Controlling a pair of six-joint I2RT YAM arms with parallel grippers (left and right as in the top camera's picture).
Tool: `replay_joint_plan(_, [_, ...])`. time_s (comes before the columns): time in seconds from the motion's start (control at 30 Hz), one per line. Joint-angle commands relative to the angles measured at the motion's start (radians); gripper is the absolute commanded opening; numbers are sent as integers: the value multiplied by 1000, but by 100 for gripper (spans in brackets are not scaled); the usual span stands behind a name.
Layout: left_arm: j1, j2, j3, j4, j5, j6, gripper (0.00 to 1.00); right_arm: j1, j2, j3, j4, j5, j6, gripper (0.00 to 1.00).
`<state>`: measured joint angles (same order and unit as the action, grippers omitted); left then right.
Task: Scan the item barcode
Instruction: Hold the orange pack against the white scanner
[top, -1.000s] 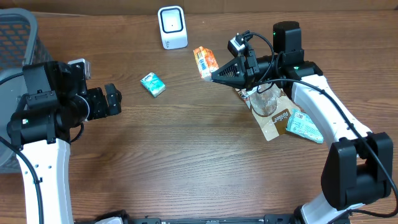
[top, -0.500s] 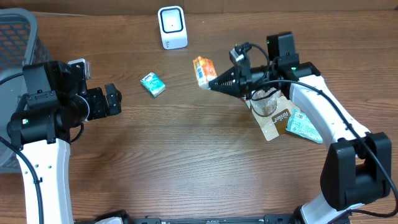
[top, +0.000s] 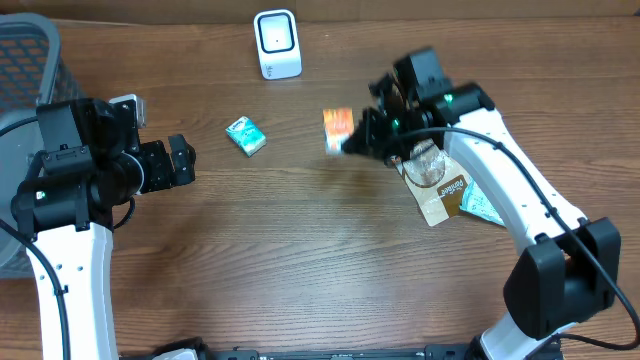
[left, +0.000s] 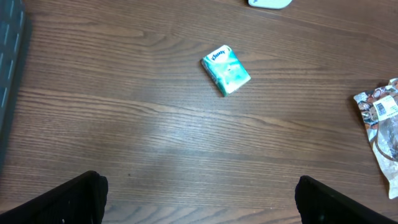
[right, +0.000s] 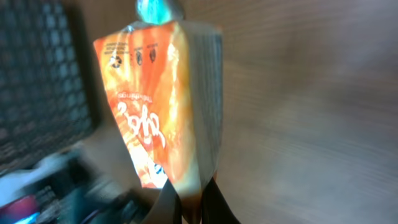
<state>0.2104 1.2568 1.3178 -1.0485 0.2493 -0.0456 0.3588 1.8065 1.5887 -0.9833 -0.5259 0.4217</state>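
Orange and blurred in the overhead view, the snack packet (top: 338, 130) hangs above the table, below and to the right of the white scanner (top: 277, 43). The right gripper (top: 352, 141) is clamped on its right side. Its long axis seems to run toward and away from the scanner's edge of the table, though blur makes this uncertain. The left gripper (top: 186, 161), well left of the scanner and nearer the camera's bottom edge, stands spread wide and empty.

From the left wrist, both fingers (left: 68, 200) sit far apart at the bottom corners. A teal tissue pack (left: 226, 70) lies on the wood below the scanner.

From the right wrist, the fingers (right: 166, 200) pinch the packet's bottom edge. Its long axis points straight away from them, with print running crosswise.
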Motion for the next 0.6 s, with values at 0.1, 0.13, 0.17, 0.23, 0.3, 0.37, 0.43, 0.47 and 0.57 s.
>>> replay_joint_plan(0.1, [5, 0, 13, 2, -6, 8, 100, 72, 53, 314, 16, 467, -89, 4])
replay_joint_plan(0.13, [5, 0, 13, 2, -6, 8, 100, 82, 64, 327, 48, 525, -107, 4])
replay_joint_plan(0.17, [5, 0, 13, 2, -6, 8, 100, 95, 73, 328, 101, 591, -135, 4])
replay_joint_plan(0.23, [5, 0, 13, 2, -6, 8, 99, 117, 107, 328, 211, 721, -207, 4])
replay_joint_plan(0.3, [5, 0, 13, 2, -6, 8, 100, 136, 153, 328, 332, 822, -271, 4])
replay_joint_plan(0.37, [5, 0, 13, 2, -6, 8, 100, 152, 212, 328, 477, 909, -339, 4])
replay_joint_plan(0.43, [5, 0, 13, 2, -6, 8, 99, 158, 272, 328, 609, 969, -418, 4])
replay_joint_plan(0.47, [5, 0, 13, 2, -6, 8, 100, 160, 306, 328, 679, 975, -483, 4])
replay_joint_plan(0.57, [5, 0, 13, 2, -6, 8, 100, 160, 397, 328, 855, 974, -661, 4])
